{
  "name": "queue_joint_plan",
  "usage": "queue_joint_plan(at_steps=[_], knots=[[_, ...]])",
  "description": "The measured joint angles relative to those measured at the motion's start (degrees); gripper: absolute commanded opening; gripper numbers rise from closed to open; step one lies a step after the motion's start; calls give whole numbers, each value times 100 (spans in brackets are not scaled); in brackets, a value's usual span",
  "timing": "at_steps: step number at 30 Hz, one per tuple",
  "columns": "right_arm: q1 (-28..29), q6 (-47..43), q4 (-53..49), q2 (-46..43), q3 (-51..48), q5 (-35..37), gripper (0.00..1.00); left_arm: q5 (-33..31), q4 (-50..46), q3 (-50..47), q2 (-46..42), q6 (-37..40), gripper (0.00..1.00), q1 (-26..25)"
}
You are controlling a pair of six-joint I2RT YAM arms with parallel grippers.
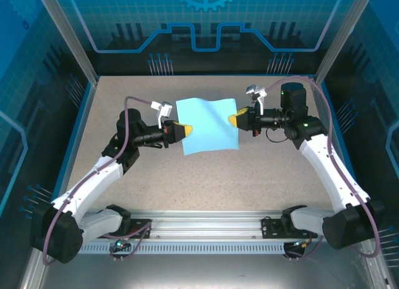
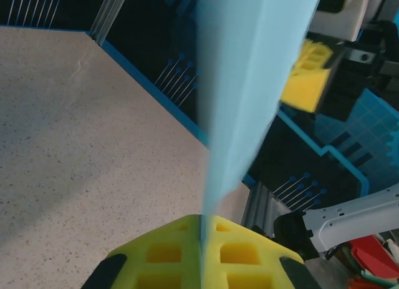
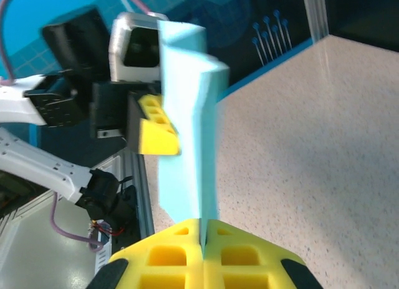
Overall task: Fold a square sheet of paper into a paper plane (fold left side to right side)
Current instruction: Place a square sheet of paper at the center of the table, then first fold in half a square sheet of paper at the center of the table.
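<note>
- The square sheet of paper (image 1: 208,125) hangs spread between the two grippers over the far middle of the speckled table (image 1: 187,189), its surface slightly bowed
- Left gripper (image 1: 186,131) – yellow pads pressed together on the sheet's left edge; in the left wrist view the paper (image 2: 249,83) rises straight out of the seam between the pads (image 2: 237,251)
- Right gripper (image 1: 232,120) pinches the opposite edge – its pads (image 3: 168,254) meet on the sheet (image 3: 187,145), no gap showing
</note>
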Motion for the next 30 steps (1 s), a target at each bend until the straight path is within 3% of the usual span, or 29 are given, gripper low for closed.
queue_joint_plan(at_steps=[8,11,16,22,26,30], knots=[[-140,332,-175,1150,-341,977,58,-496,-660,0,693,-90,0,-129],[-227,450,-374,1537,-356,1519,69,-557,-1005,39,1379,-140,0,-186],[-262,616,-629,2026,-361,2282,69,-603,-1589,428,2747,-170,0,-262],[-140,977,-505,2577,-595,2465,56,-713,-2140,977,3521,-98,0,-361],[310,1300,-280,2981,-682,2404,48,-763,-2476,1357,3694,92,10,-437],[710,1486,-205,3418,-658,2428,43,-778,-2649,1414,3698,203,29,-468]])
